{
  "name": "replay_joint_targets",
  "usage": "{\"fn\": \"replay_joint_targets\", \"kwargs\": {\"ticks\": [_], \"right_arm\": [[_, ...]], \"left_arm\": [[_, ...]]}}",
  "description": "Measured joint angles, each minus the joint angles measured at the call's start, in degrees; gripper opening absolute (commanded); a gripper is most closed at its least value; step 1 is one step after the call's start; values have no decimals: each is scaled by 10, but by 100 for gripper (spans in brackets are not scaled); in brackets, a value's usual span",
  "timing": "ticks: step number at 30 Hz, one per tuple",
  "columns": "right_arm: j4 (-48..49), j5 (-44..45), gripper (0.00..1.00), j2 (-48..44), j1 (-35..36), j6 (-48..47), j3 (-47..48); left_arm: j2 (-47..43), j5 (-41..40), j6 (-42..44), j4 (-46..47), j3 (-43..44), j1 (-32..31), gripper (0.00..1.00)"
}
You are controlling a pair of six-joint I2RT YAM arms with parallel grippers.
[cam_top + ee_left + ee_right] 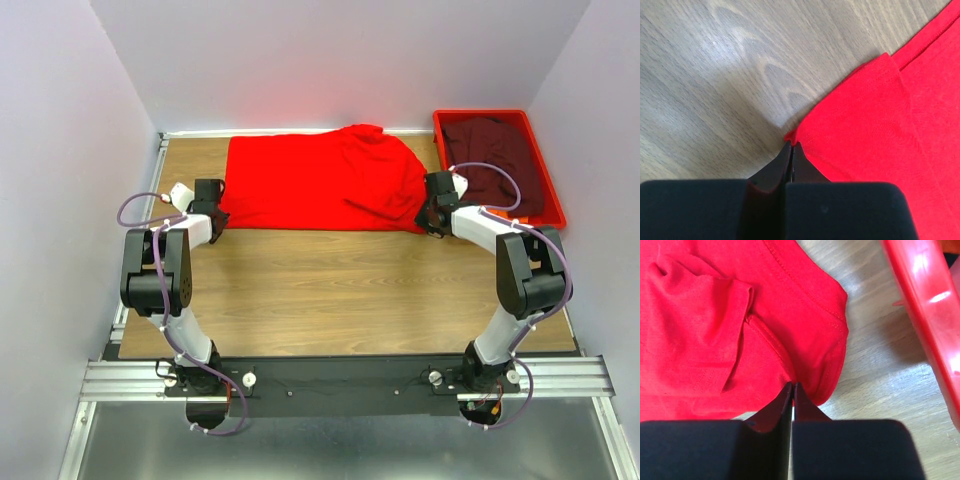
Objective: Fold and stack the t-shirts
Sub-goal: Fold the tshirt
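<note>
A bright red cloth t-shirt (pixel 320 180) lies spread across the far half of the wooden bench (pixel 340 290). It reaches from near the far-left corner almost to the tray on the right, rumpled and bunched higher at its right end.

The left gripper (pixel 791 146) sits at the shirt's near-left corner, its black fingers pressed together with the tip of that corner pinched between them. The right gripper (pixel 792 387) is at the near-right corner, fingers likewise closed on the folded hem there. A loose flap of cloth lies doubled over just left of it.

In the far-right corner stands a rigid red plastic tray (pixel 480 113) with a dark maroon cloth t-shirt (pixel 500 160) crumpled inside. The tray's long wall runs just beside the right gripper, with only a narrow strip of bare wood between tray and red shirt. Pale walls (pixel 70 150) close in the bench's far, left and right edges.
</note>
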Motion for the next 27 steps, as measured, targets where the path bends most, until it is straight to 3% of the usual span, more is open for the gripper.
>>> {"fn": "replay_joint_targets", "kwargs": {"ticks": [13, 27], "right_arm": [[-13, -4, 3, -55, 0, -16, -22], [-54, -74, 7, -205, 0, -14, -152]], "left_arm": [[-44, -61, 39, -77, 14, 1, 0], [-203, -70, 49, -103, -139, 24, 0]]}}
